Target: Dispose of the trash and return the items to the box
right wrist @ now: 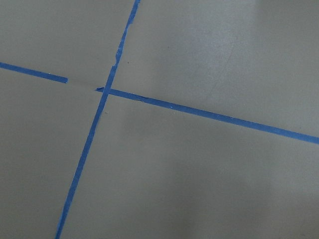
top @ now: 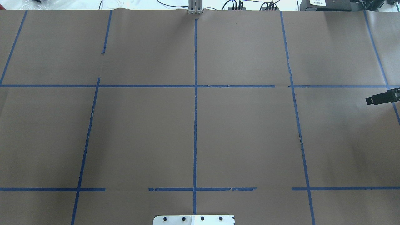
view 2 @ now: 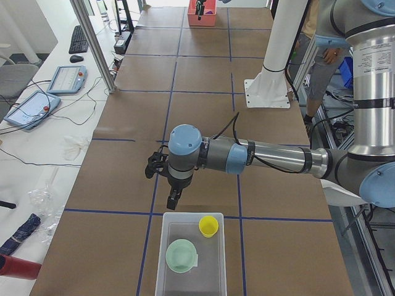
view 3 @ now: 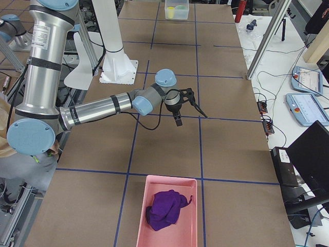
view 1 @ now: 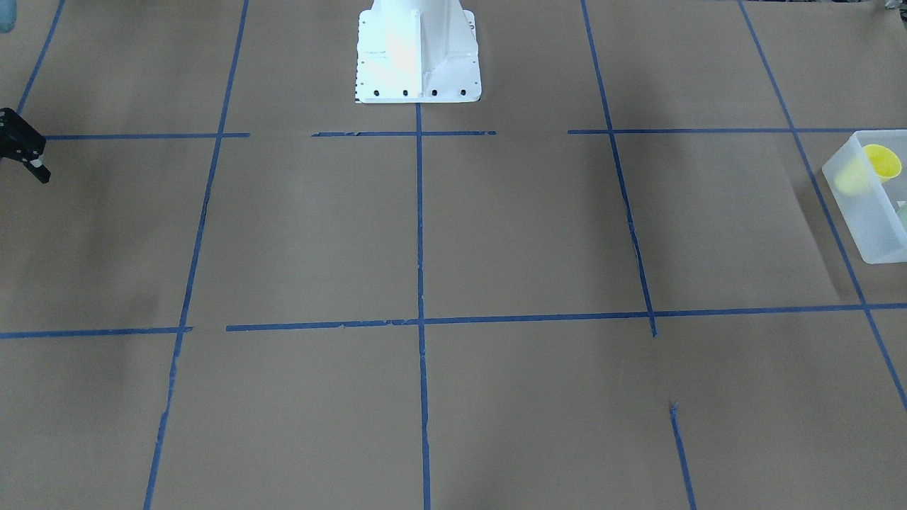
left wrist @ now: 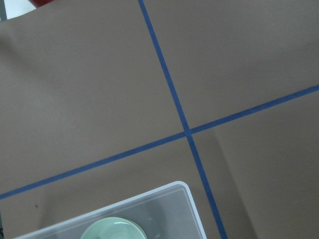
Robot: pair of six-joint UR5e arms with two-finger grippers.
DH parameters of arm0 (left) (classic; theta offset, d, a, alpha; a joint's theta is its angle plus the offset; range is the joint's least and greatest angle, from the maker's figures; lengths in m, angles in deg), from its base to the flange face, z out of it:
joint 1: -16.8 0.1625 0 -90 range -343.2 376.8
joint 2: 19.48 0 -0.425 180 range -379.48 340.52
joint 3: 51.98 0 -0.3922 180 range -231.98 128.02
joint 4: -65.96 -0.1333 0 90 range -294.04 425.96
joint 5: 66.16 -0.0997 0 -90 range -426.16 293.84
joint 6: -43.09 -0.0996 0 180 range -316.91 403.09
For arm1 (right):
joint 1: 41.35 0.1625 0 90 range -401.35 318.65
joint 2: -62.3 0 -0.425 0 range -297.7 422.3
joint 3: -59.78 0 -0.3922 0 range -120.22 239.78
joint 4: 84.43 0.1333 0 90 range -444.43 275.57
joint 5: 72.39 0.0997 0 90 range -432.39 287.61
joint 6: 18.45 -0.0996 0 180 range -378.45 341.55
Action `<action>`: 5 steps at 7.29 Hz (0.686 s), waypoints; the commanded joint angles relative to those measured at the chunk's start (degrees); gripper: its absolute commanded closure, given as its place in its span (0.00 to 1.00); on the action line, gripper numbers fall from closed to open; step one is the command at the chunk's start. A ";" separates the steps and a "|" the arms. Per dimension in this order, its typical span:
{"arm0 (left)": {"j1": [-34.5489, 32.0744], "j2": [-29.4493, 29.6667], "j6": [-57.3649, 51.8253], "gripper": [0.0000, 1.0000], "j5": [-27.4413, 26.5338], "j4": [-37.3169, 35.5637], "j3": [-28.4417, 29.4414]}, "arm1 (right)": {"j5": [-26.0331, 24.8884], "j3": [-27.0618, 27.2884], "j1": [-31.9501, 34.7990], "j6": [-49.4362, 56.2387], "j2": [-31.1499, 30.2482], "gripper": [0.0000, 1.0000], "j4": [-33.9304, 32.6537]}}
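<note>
Box (view 2: pixel 213 274): on the table at the robot's left end.
Yellow cup (view 2: pixel 208 226): inside the box, at the end nearest the left gripper (view 2: pixel 162 185).
Mint-green bowl (view 2: pixel 182 256): inside, beside the cup.
Left gripper: hovers just outside that end; finger spread cannot be told.
Right gripper (view 3: pixel 191 119): well apart, fingers wide, empty.

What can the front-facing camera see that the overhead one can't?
Only the front-facing view shows the frosted box at its right edge, with the yellow cup inside it.

Only the overhead view shows the cables and a metal post along the far table edge.

Both show the brown table marked with blue tape, the white robot base, and the right gripper poking in at one edge.
</note>
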 commanded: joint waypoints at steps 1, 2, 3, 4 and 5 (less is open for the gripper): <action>-0.48 -1.42 -0.57 0.00 3.64 -9.18 -1.46 | -0.06 -0.43 0.03 0.09 -0.16 0.00 -0.04; -1.26 -1.52 -0.66 0.00 1.62 -8.92 -3.46 | 1.50 -0.09 1.16 0.44 0.01 0.00 -0.74; -1.53 -0.56 -0.66 0.00 1.43 -8.91 -3.74 | 4.39 -0.09 3.87 2.35 0.10 0.00 -2.66; -1.62 0.58 -0.66 0.00 1.51 -8.91 -2.88 | 7.38 -0.69 7.81 12.47 -0.07 0.00 -6.42; -1.62 1.55 -0.57 0.00 1.60 -9.35 -2.52 | 8.54 -0.79 14.55 21.88 -0.51 0.00 -13.94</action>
